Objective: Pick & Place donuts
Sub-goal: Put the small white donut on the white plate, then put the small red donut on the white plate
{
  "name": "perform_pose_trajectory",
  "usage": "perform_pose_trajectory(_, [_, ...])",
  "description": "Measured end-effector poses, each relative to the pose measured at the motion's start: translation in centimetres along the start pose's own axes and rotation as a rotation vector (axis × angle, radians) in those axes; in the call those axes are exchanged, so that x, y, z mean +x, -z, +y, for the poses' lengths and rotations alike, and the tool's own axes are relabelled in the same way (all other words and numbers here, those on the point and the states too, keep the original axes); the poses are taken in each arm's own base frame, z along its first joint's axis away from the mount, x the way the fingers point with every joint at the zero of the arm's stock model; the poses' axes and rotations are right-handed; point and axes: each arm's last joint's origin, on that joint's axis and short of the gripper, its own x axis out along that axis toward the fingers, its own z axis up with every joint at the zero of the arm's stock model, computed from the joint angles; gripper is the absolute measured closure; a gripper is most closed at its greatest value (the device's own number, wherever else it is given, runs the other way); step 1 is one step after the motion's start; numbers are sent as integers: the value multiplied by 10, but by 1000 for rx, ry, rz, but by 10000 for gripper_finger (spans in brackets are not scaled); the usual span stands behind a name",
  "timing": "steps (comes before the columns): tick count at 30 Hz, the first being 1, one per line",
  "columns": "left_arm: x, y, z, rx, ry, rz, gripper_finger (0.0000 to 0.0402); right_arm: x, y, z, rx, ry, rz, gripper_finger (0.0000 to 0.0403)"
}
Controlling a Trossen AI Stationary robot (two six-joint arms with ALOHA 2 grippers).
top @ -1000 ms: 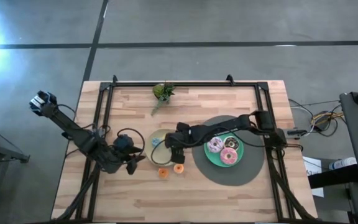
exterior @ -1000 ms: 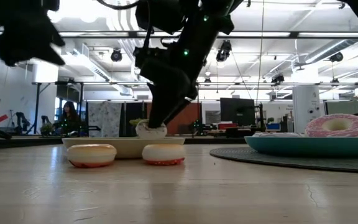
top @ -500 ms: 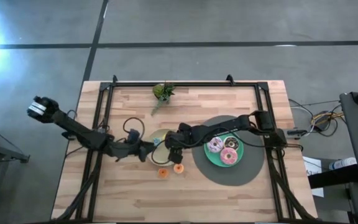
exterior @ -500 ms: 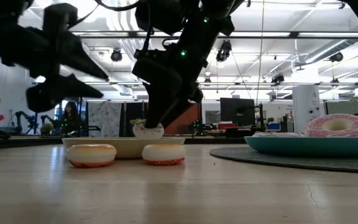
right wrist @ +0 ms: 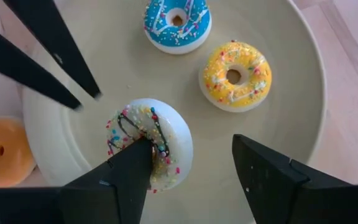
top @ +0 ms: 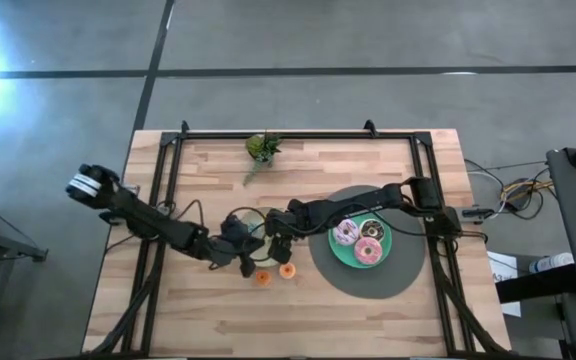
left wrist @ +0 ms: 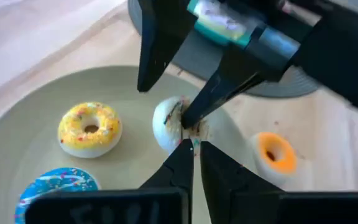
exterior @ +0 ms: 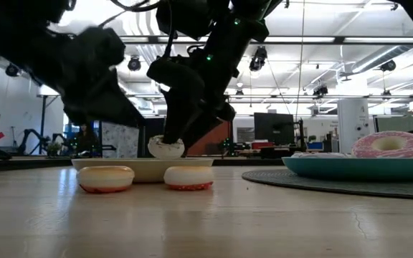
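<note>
A beige plate holds a blue mini donut, a yellow one and a cream sprinkled one, which stands tipped up on its edge. My right gripper hangs open over the plate, one finger on the cream donut. My left gripper is shut, its tips low beside that donut; the right wrist view shows a small gap between them. Two orange mini donuts lie on the table by the plate's near side. My right gripper touches the cream donut with one finger only, whose tip lies on the sprinkled face by the hole. The finger slants down from above. Its other finger stands clear. The donut is tilted, its lower edge on the beige plate.
At the right, a teal plate on a round grey mat carries a pink, a chocolate and another pink-iced donut. A small green plant stands near the far edge. Black frame rails run along the table's left and right sides.
My left gripper has sunk and gone toward the table's right edge, up to the beige plate, and has shut. My right gripper has rolled in place, staying open. The cream donut has tipped up further and shifted a little under its finger.
</note>
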Motion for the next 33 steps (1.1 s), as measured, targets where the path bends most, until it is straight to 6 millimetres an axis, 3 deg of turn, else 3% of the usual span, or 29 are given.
perform_pose_trajectory(12, [32, 10, -3, -16, -15, -17, 397, -6, -2, 0, 2, -6, -10, 188])
perform_pose_trajectory(20, [36, 8, 1, -16, -42, -12, 397, -14, 3, -4, -25, 26, 53, 188])
perform_pose_trajectory(26, [25, 2, 1, -15, -42, 2, 397, -17, 5, -5, -34, 40, 65, 188])
perform_pose_trajectory(33, [-16, -9, 1, -5, -132, -15, 401, -23, 2, -5, -32, 50, 38, 188])
